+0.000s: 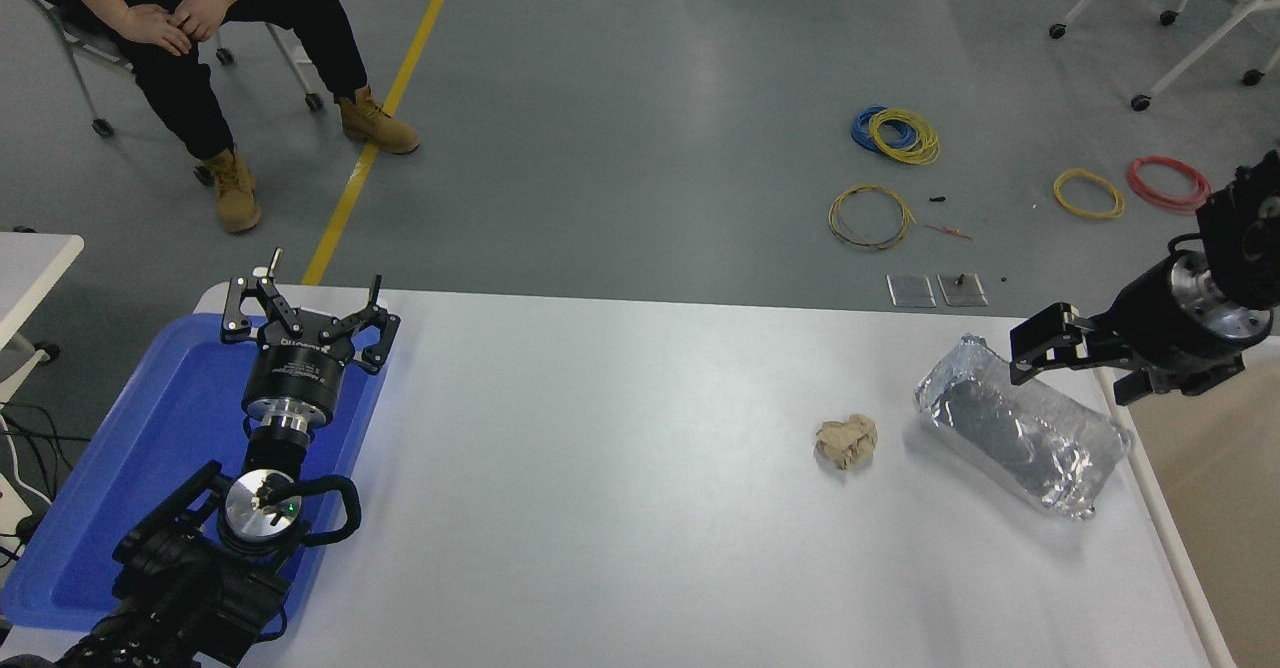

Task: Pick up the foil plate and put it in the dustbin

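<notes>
The foil plate (pixel 1022 431), a shiny crinkled silver tray, lies on the white table (pixel 620 468) near its right edge, upside down or on its side. My right gripper (pixel 1072 376) hovers open high above the plate's far right end, holding nothing. The dustbin (pixel 1225 488) shows its beige inside and off-white rim at the right edge of the picture, right beside the plate. My left gripper (pixel 305 306) stands open, parked over the blue tray at the lower left.
A crumpled tan paper ball (pixel 846 441) lies left of the foil plate. A flat blue tray (pixel 150 448) sits at the table's left end. A seated person (pixel 200 18) is at the far left, and wire coils (pixel 895 133) lie on the floor.
</notes>
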`<state>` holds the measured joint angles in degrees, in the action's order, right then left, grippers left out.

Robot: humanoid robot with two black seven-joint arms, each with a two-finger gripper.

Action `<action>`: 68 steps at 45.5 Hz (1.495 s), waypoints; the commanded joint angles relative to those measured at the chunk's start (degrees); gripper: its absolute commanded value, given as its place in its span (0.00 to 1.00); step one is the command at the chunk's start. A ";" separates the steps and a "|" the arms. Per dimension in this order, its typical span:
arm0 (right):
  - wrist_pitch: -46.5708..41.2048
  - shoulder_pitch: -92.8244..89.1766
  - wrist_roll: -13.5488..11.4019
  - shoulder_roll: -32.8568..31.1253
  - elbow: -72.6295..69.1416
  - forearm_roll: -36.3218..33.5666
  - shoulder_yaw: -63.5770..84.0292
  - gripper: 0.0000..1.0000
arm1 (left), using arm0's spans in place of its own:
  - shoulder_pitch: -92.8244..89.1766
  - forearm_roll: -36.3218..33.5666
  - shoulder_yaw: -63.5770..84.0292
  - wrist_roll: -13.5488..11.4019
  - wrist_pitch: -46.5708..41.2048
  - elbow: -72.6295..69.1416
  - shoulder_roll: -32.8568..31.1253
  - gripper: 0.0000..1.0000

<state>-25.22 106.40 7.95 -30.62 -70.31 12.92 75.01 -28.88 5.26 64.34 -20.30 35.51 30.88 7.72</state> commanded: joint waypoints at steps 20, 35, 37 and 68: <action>19.41 -21.84 -2.94 -1.38 12.91 -19.42 1.37 0.99 | 0.05 -0.07 0.00 0.00 0.00 -0.03 0.02 1.00; 29.34 -30.19 -2.85 -1.29 14.15 -19.95 -3.90 0.98 | -0.03 0.02 0.00 0.00 0.00 -0.03 0.02 1.00; 30.58 -31.59 -2.85 -1.29 14.15 -19.95 -5.22 0.98 | -0.03 0.01 0.00 0.00 0.00 -0.03 -0.07 1.00; 47.80 -45.83 -2.41 3.10 18.36 -19.07 -18.14 0.95 | -0.03 0.01 0.00 0.00 0.00 -0.03 0.02 1.00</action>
<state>18.68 65.54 5.41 -29.48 -53.85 -6.67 61.20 -28.92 5.25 64.34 -20.30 35.51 30.87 7.71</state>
